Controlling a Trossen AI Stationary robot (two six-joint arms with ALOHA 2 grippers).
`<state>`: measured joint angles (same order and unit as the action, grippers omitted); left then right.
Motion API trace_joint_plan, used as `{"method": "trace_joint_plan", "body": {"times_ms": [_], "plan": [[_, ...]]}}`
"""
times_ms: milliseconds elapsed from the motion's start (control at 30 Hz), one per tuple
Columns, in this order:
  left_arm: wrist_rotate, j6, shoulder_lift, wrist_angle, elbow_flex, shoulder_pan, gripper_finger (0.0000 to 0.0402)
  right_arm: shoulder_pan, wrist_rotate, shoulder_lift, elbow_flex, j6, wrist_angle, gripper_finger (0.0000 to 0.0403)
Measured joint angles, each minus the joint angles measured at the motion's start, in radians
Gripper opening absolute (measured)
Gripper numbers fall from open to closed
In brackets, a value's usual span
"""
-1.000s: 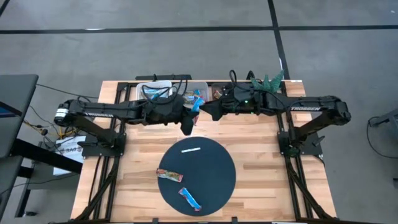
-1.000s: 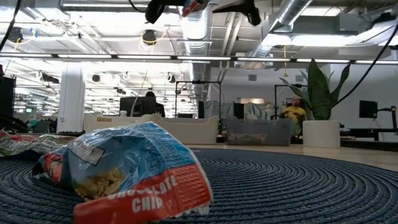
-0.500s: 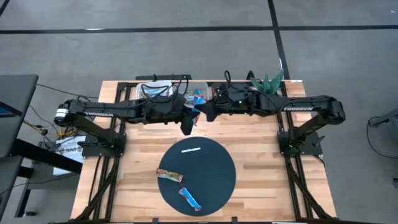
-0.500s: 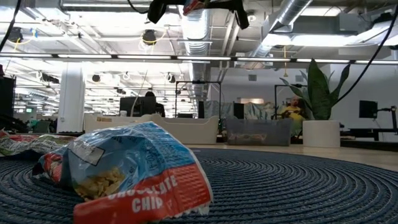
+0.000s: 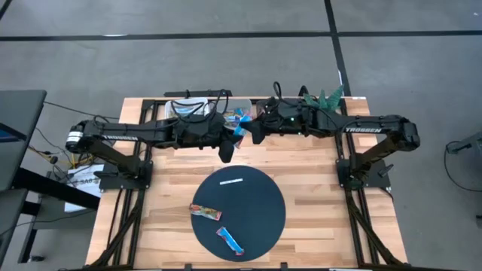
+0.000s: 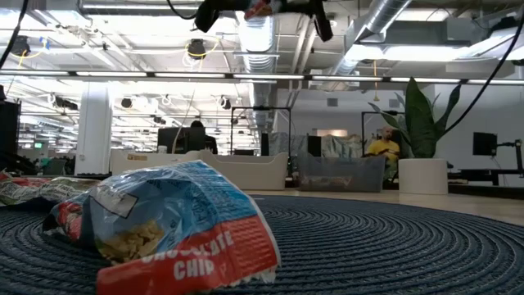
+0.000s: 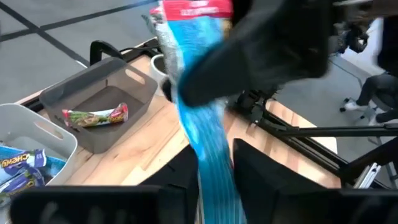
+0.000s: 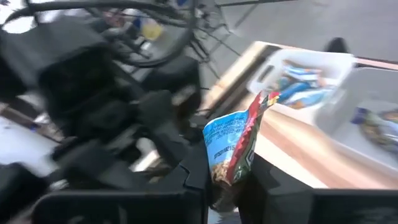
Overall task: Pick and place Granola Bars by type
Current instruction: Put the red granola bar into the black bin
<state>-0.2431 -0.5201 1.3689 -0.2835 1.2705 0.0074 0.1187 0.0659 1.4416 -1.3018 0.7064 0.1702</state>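
Observation:
A blue-wrapped Granola Bar (image 7: 208, 130) hangs high above the table's far middle, between my two grippers. My right gripper (image 8: 227, 180) is shut on it. My left gripper (image 7: 214, 180) stands open, its fingers a bar's width apart on either side of the bar's lower end. In the high view the bar (image 5: 239, 128) shows between the left gripper (image 5: 232, 135) and the right gripper (image 5: 250, 129). On the dark round mat (image 5: 263, 199) lie an orange-brown bar (image 5: 205, 212), a blue bar (image 5: 230, 241) and a white strip (image 5: 231, 181). My right gripper pinches the bar's upper part (image 7: 186, 74) between its two fingers, just below the red-printed end (image 7: 193, 9). The fingers come level from the table's right. The bar is lifted clear of the table. My left gripper flanks the bar's lower end (image 7: 216, 174); whether it touches, I cannot tell.
At the far edge stand a white bin (image 7: 37, 134) holding blue bars and a grey bin (image 7: 134, 84) with a green-and-red bar (image 7: 93, 115). A potted plant (image 5: 325, 98) stands at the far right. In the low view a blue bar (image 6: 172, 229) fills the foreground.
My right gripper has gone toward the table's left, up to the blue bar held out by my left gripper, and has taken hold of it. The bar has stayed high above the table's far middle.

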Motion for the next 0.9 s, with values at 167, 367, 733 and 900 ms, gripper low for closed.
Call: {"method": "trace_joint_plan", "body": {"times_ms": [167,367,733,900], "plan": [[0.035,0.0,-0.008,-0.006,-0.001,0.022,0.0144,0.056,0.004,0.0,-0.001,-0.048,0.079,0.0027],[0.045,0.0,-0.045,-0.061,-0.001,0.032,0.019,0.151,0.019,-0.014,0.0,-0.079,0.137,0.0034],[0.048,0.003,-0.09,-0.169,-0.001,0.028,0.0199,0.313,0.026,-0.049,0.0,-0.189,0.355,0.0023],[0.056,0.003,-0.096,-0.194,-0.001,0.028,0.0199,0.356,0.11,-0.047,0.0,-0.221,0.464,0.0039]]}}
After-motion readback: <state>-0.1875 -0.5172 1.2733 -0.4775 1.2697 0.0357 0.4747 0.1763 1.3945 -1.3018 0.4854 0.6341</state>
